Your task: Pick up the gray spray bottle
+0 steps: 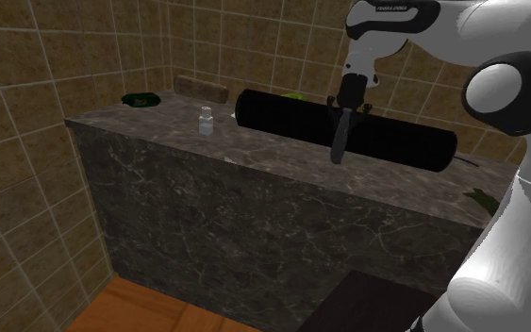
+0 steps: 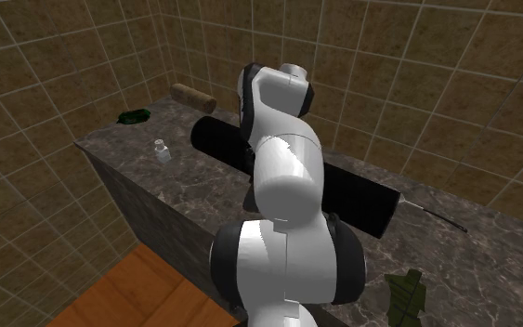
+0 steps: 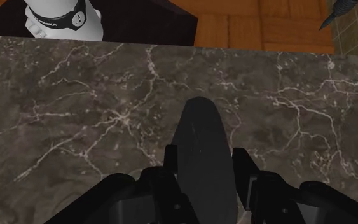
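A dark grey, tapering spray bottle (image 3: 199,143) sits between my two black fingers (image 3: 170,160), which clasp it on both sides. In the shoulder view the gripper (image 1: 348,102) points down over the dark marble counter (image 1: 254,165), in front of a long black cylinder (image 1: 395,141). The grey bottle (image 1: 339,141) hangs from it, its lower end close to the countertop; I cannot tell whether it touches. In the second exterior view my own arm covers the hand.
A small white bottle (image 1: 205,121) (image 2: 162,150) stands near the counter's front edge to the shoulder view's left. Green leafy things (image 1: 141,99) (image 2: 406,295) lie at both ends, and a brown roll (image 1: 202,89) at the tiled back wall. Below lies wood floor (image 1: 150,311).
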### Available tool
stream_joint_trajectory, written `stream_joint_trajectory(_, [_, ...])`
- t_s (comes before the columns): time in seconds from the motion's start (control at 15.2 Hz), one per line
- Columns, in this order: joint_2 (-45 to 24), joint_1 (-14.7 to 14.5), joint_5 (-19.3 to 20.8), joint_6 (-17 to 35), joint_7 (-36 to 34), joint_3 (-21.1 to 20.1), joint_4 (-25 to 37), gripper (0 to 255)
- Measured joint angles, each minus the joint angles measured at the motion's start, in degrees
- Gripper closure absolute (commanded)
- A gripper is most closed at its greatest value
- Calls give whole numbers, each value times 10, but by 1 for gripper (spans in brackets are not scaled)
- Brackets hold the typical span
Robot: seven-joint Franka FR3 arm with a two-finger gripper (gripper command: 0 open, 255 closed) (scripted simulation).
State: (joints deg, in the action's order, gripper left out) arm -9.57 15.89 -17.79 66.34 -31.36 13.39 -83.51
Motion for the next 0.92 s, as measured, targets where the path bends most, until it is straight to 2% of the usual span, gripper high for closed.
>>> stream_joint_trajectory(0.26, [3,-1,-1,-7,-4,-1,1,255])
stream_joint_trajectory(0.92, [-25,8,-17,-92,-24,1,112,255])
